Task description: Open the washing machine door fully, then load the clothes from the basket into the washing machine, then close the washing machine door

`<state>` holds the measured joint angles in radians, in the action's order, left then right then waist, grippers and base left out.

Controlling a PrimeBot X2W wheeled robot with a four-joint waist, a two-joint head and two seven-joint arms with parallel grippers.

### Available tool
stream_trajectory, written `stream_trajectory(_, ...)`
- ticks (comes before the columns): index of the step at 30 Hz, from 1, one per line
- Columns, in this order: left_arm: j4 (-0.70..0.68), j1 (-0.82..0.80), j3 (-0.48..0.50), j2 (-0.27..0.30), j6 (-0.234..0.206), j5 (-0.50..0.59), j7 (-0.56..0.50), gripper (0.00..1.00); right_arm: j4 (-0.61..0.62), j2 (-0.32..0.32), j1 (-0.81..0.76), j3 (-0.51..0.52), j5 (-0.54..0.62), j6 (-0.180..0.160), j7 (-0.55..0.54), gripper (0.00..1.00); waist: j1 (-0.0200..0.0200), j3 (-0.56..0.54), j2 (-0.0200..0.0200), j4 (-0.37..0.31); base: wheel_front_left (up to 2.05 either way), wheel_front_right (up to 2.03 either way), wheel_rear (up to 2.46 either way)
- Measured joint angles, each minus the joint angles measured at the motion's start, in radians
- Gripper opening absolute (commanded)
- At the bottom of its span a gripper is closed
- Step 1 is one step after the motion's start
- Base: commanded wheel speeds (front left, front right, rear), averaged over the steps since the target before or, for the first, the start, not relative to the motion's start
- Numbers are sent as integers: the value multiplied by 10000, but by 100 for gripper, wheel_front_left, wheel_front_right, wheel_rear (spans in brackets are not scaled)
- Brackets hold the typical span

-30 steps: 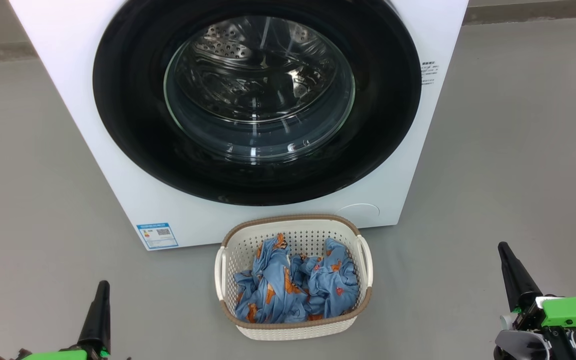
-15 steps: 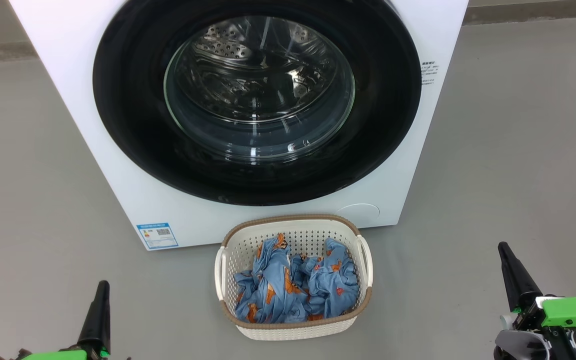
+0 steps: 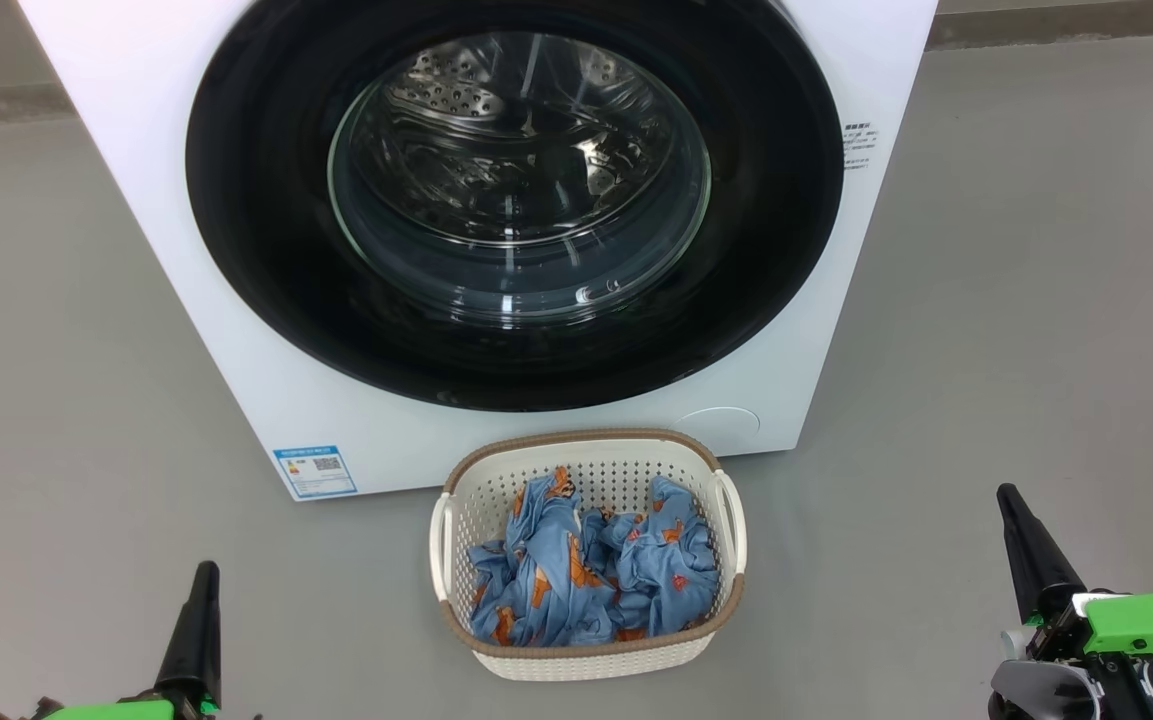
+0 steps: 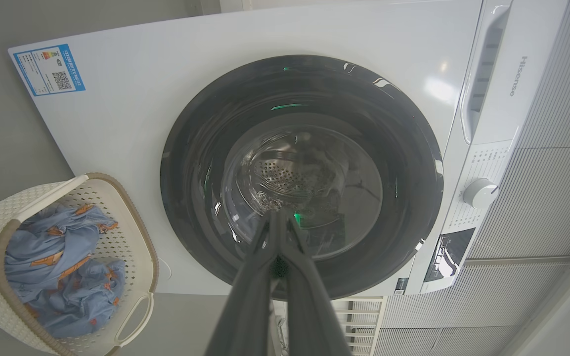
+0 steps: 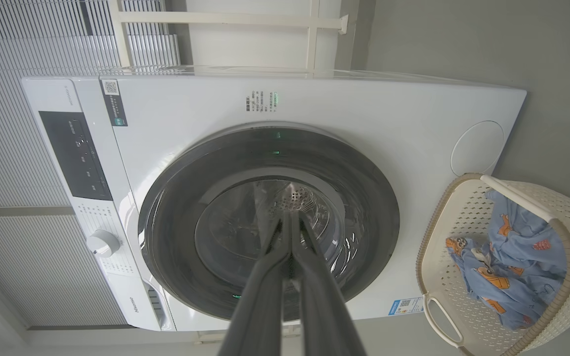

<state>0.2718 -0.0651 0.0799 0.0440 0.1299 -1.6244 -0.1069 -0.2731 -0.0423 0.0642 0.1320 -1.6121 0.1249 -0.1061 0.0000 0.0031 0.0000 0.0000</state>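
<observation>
My left pincer (image 3: 204,585) and right pincer (image 3: 1012,502) each have their dark fingers pressed together on nothing, hovering at the near left and near right over the grey floor (image 3: 1036,300). Between them, a little farther off, the basket (image 3: 586,655) sits on the floor with the clothes (image 3: 596,570) crumpled inside. Just beyond it stands the washing machine (image 3: 156,150), its washing machine door (image 3: 266,250) slightly ajar, standing a little off the white front, the steel drum (image 3: 456,90) visible through the glass.
</observation>
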Motion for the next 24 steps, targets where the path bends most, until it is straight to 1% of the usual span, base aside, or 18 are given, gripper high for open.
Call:
stream_trajectory(11,0,0,4,-2,0,2,0,0,0,2,0,0,0,0,-2,0,0,0,0,0,0,0,0)
stream_trajectory(12,44,14,-4,-6,2,6,2,100,-50,12,-12,-6,0,0,-25,100,0,0,0,0,0,0,0)
stream_trajectory(18,472,424,-56,-161,0,-10,15,100,-566,211,-458,-31,0,-4,-23,100,0,3,0,0,0,0,0)
stream_trajectory(24,453,451,-75,-148,0,23,117,100,-562,203,-486,-52,31,-4,69,100,6,-18,0,6,0,0,0)
